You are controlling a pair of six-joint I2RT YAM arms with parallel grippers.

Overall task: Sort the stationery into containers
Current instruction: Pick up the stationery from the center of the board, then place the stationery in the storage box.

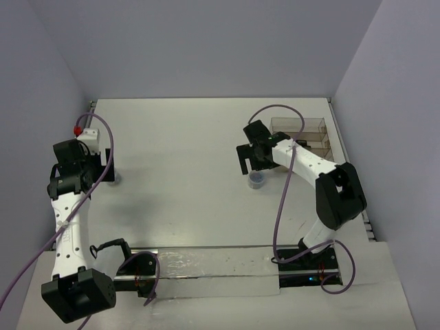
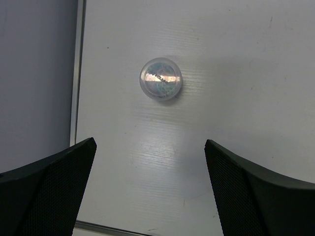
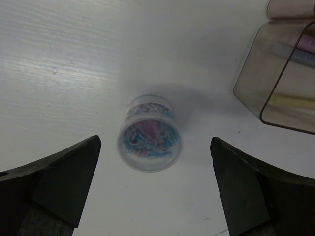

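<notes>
A small round clear tub (image 3: 149, 135) full of coloured clips stands on the white table. My right gripper (image 3: 155, 142) hovers open over it, fingers wide on either side and not touching; from above, this gripper (image 1: 249, 155) is just behind the tub (image 1: 256, 179). The clear container (image 3: 275, 73) lies to the right with a pale yellow stick (image 3: 290, 101) inside, and sits at the back right (image 1: 302, 134). My left gripper (image 2: 150, 142) is open and empty, short of a second small round tub (image 2: 161, 78) by the table's left edge (image 1: 115, 180).
A raised rim (image 2: 78, 73) runs along the table's left side, close to the left tub. Grey walls close in the table on three sides. Purple cables (image 1: 278, 206) loop from both arms.
</notes>
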